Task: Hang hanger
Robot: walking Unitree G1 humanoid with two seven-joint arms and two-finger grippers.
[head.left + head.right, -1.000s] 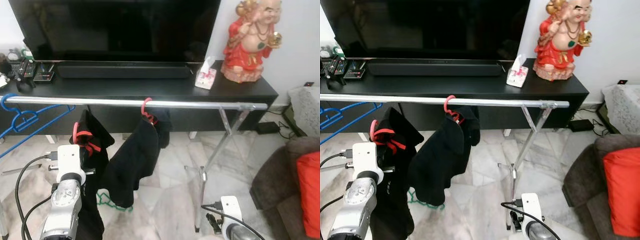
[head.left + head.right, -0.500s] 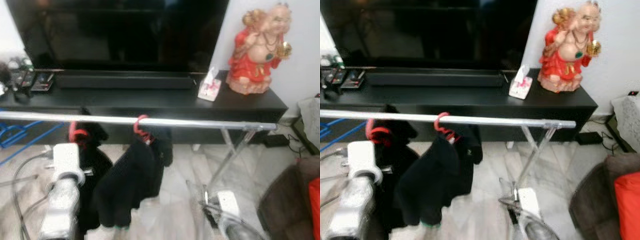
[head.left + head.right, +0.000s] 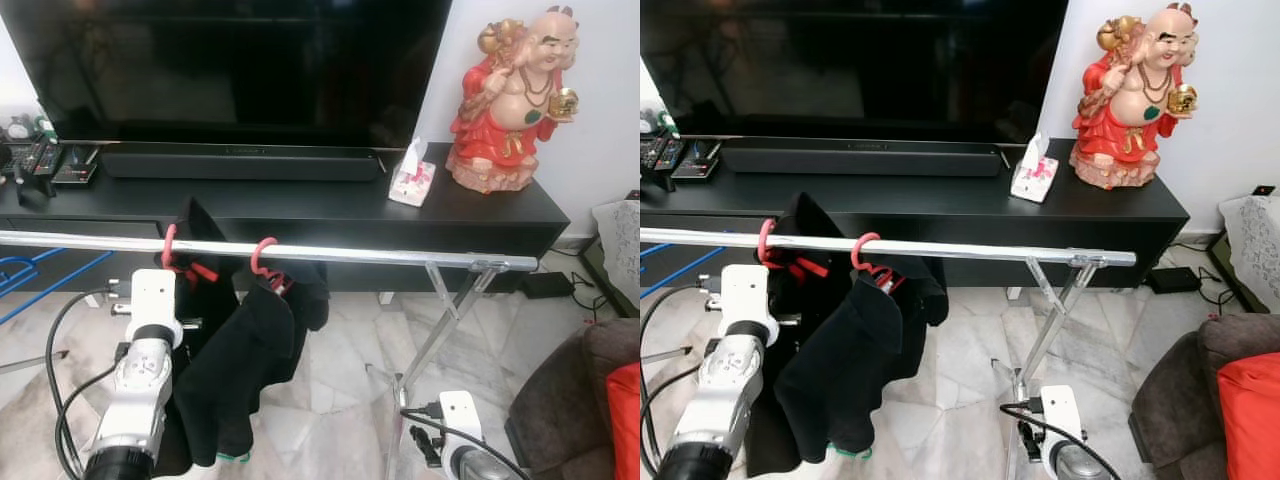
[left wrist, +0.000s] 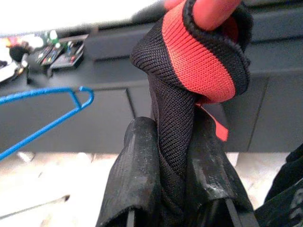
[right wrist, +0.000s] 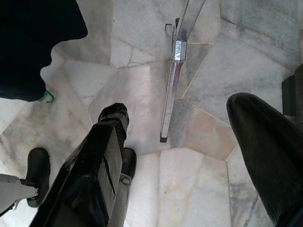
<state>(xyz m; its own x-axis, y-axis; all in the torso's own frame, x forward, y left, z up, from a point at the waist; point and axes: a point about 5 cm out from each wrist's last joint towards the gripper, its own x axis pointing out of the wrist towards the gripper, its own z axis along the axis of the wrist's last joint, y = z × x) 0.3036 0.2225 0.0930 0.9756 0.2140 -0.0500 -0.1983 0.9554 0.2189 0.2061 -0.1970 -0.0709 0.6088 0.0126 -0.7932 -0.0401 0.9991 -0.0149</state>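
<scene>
Rail (image 3: 330,252) of a chrome drying rack runs across the room ahead of the robot, and two red hanger hooks sit over it side by side. The left hanger (image 3: 170,252) carries a black garment (image 4: 173,137) with a red-trimmed collar; the second hanger (image 3: 262,262), just to its right, holds another black garment (image 3: 245,360) that droops toward the marble floor (image 5: 142,90).

The left gripper (image 4: 173,189) is raised just below the rail, its fingers (image 4: 135,175) pressed in on a twisted fold of the black cloth right under the left hanger's neck (the hook itself is over the rail). The right gripper (image 5: 189,156) hangs low beside the rack's leg (image 5: 175,71), its fingers spread wide with nothing but floor between them.

Behind the rail stands a long black desk (image 3: 330,205) with a large dark television (image 3: 240,60), a soundbar (image 3: 240,163), a tissue pack (image 3: 410,180) and a red and gold laughing figure (image 3: 510,100). Remotes and small clutter (image 3: 40,160) sit at the desk's left end, too small to make out. A blue hanger (image 3: 40,280) shows below the rail at far left, cut off by the frame. A brown sofa with a red cushion (image 3: 625,400) is at the lower right, also cut off. The garments hide the lower parts of both red hangers.
</scene>
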